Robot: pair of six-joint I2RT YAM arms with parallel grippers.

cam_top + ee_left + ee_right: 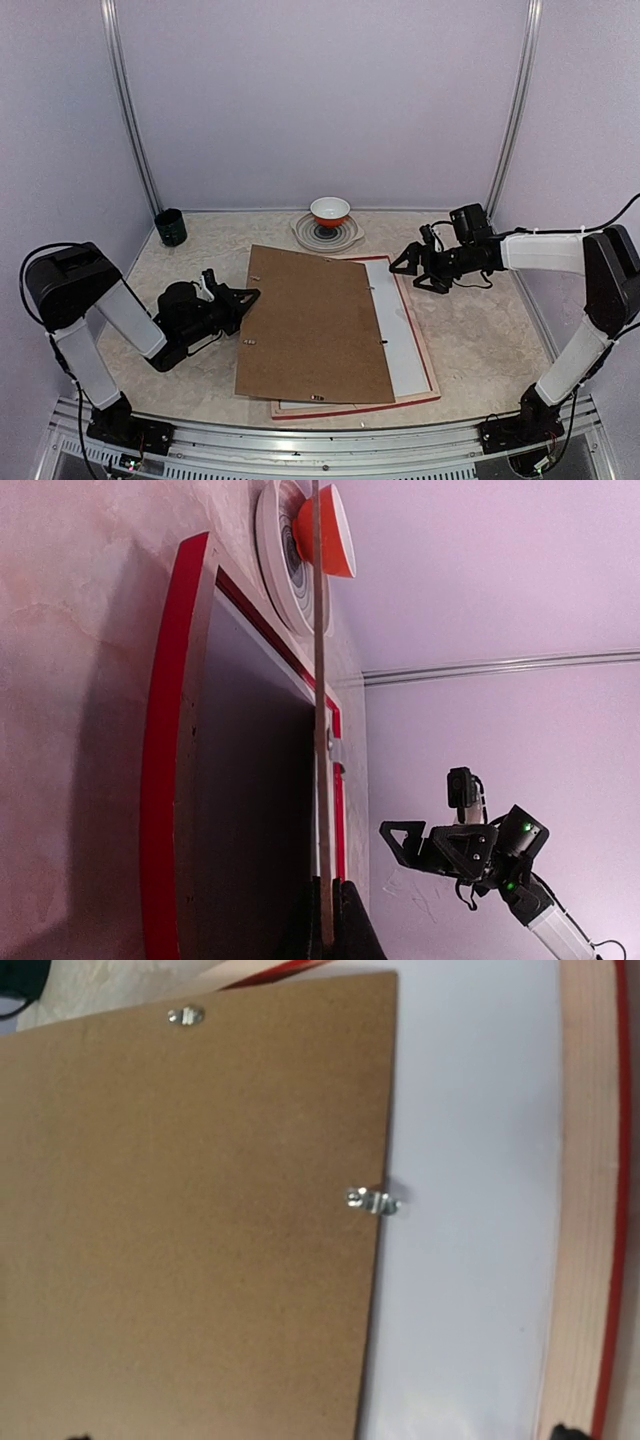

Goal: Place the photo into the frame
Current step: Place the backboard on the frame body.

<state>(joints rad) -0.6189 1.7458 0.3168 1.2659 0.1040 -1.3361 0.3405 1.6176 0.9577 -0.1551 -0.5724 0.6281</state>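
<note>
The frame [430, 362] lies face down on the table, with red front edges and pale wood back rails [585, 1210]. A white sheet [405, 340] lies inside it. A brown backing board [315, 325] with small metal clips covers most of it, skewed to the left. My left gripper [250, 296] is shut on the board's left edge [321, 730] and holds that side lifted off the frame [165, 730]. My right gripper [418, 272] hovers open over the frame's far right corner, touching nothing. The photo is hidden.
An orange and white bowl [330, 210] sits on a striped plate [345, 238] just behind the frame. A dark cup [170, 227] stands at the back left. Walls close the table at the back and on both sides.
</note>
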